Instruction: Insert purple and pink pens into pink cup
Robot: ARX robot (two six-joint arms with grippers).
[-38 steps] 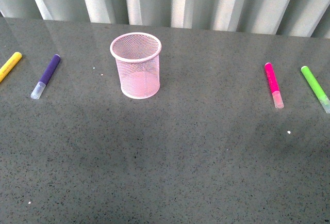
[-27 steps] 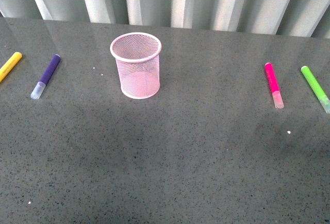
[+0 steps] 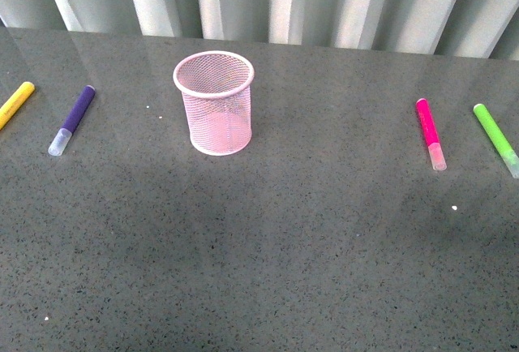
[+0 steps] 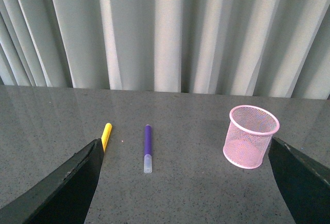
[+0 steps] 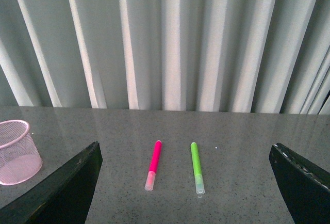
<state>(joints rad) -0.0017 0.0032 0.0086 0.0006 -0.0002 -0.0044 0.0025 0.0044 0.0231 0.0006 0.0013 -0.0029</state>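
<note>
I see the pink cup (image 3: 215, 102) upright on the surface (image 3: 284, 238), left of centre. The purple pen (image 3: 71, 120) lies flat well to its left, the pink pen (image 3: 430, 135) far off right. Left fingers (image 4: 72, 182) and right fingers (image 5: 67, 188) are spread wide, empty.

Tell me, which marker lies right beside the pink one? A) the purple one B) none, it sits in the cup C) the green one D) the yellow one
C: the green marker lies alongside the pink marker, both well right of the pink cup.
</note>
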